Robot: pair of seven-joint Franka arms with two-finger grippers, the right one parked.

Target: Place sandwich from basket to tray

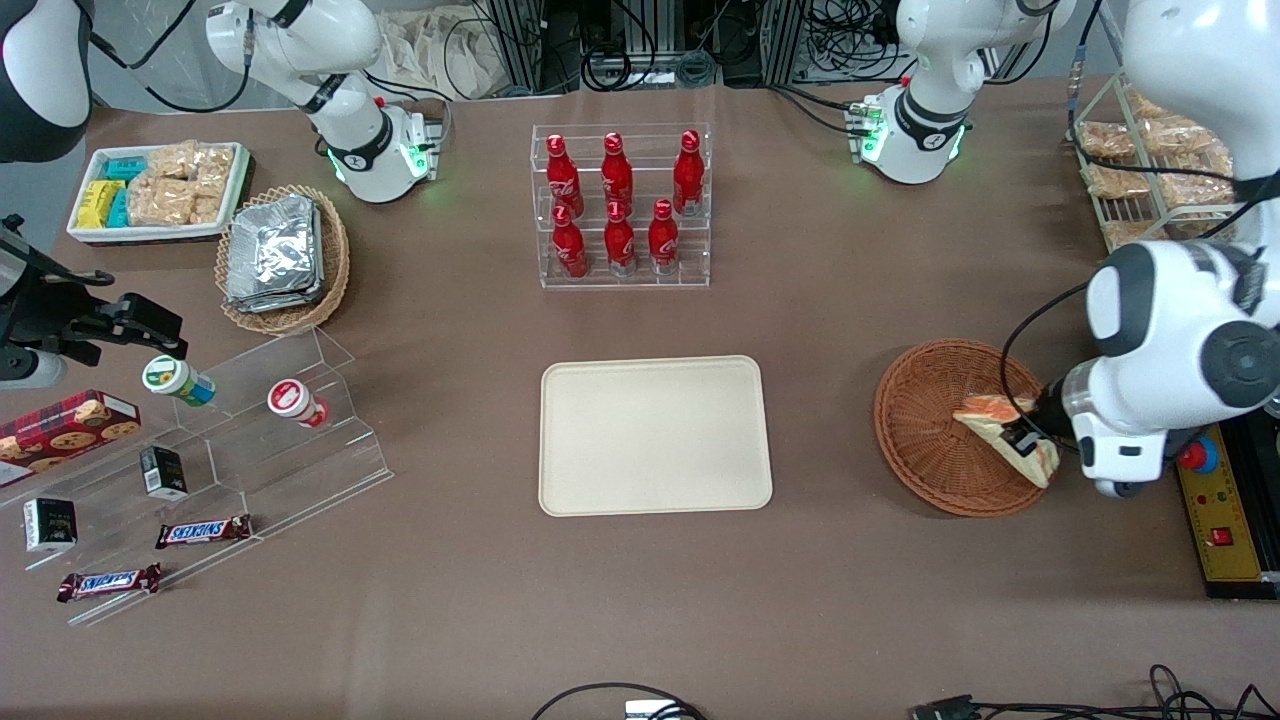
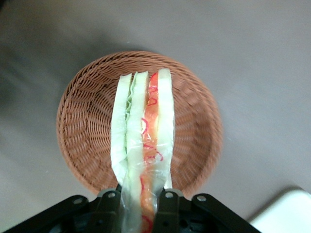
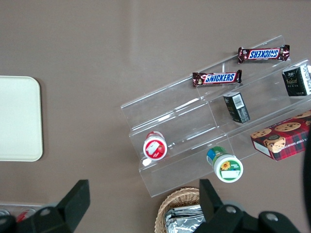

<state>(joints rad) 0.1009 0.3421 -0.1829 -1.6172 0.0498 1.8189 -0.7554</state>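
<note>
The sandwich [image 1: 1005, 432], pale bread with orange-red and green filling in clear wrap, hangs above the reddish-brown wicker basket [image 1: 925, 430], lifted off its floor. My left gripper [image 1: 1028, 441] is shut on the sandwich over the basket's edge nearest the working arm's end. In the left wrist view the sandwich [image 2: 143, 131] stands on edge between the fingers [image 2: 165, 206] of the gripper [image 2: 141, 206], with the basket [image 2: 87, 121] under it. The cream-beige tray [image 1: 655, 435] lies flat at the table's middle, beside the basket toward the parked arm's end; a corner of the tray [image 2: 286, 216] shows in the wrist view.
A clear rack of red bottles [image 1: 620, 205] stands farther from the front camera than the tray. A wire rack of bagged snacks [image 1: 1150, 165] and a yellow control box [image 1: 1225, 520] sit at the working arm's end. An acrylic step shelf [image 1: 250, 440] with snacks lies toward the parked arm's end.
</note>
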